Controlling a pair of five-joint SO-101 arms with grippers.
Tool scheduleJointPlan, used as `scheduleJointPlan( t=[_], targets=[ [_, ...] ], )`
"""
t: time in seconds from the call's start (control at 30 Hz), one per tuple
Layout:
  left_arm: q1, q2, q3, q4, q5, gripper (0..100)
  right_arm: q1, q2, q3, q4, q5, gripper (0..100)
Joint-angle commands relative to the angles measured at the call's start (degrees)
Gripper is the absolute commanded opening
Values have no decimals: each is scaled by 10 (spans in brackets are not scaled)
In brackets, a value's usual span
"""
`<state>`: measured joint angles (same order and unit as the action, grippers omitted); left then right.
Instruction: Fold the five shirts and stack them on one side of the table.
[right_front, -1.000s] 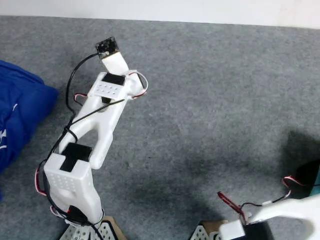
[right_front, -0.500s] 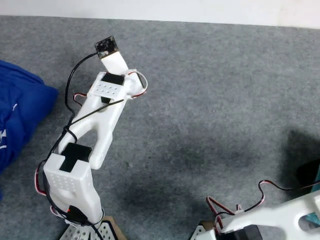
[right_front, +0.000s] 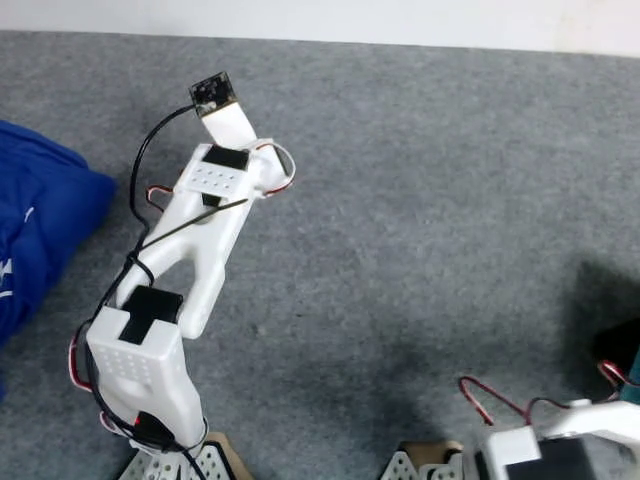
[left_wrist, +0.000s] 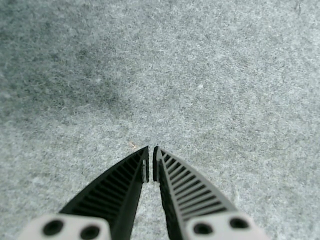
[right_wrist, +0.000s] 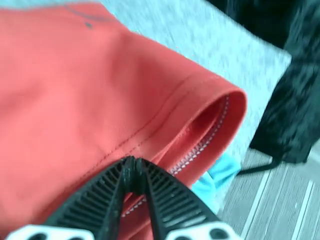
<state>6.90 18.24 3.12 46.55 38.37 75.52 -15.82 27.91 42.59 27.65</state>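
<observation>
While the right gripper (right_wrist: 131, 172) sits clenched against a red cotton shirt's (right_wrist: 75, 90) stitched hem, the left gripper (left_wrist: 151, 162) hangs pinched together over the grey felt table (left_wrist: 225, 75). A crumpled blue shirt (right_front: 40, 230) lies at the table's left edge.

The red shirt (right_wrist: 75, 90) has pale stitching, the blue shirt (right_front: 40, 230) white marks; the table (right_front: 420, 180) is grey.
</observation>
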Motion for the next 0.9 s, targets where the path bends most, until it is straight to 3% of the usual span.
scheduleJointPlan(
  t=[0.0, 0.17, 0.4, 0.53, 0.67, 0.87],
  targets=[
    [8, -27, -5, -8, 1, 52, 33, 29, -5, -14, 27, 8],
    [9, -33, 0, -4, 2, 52, 26, 33, -12, -2, 34, 8],
    [-29, -81, -54, 63, 2, 52, -59, -22, -109, -7, -177, 8],
    [-94, -127, -79, 99, 1, 52, -156, -40, -163, 36, -266, 8],
    [-209, -174, -109, 142, -12, 52, -275, -55, -204, 148, -284, 9],
    [-351, -224, -116, 233, -182, 52, -535, -67, -215, 360, -275, 9]
  ],
)
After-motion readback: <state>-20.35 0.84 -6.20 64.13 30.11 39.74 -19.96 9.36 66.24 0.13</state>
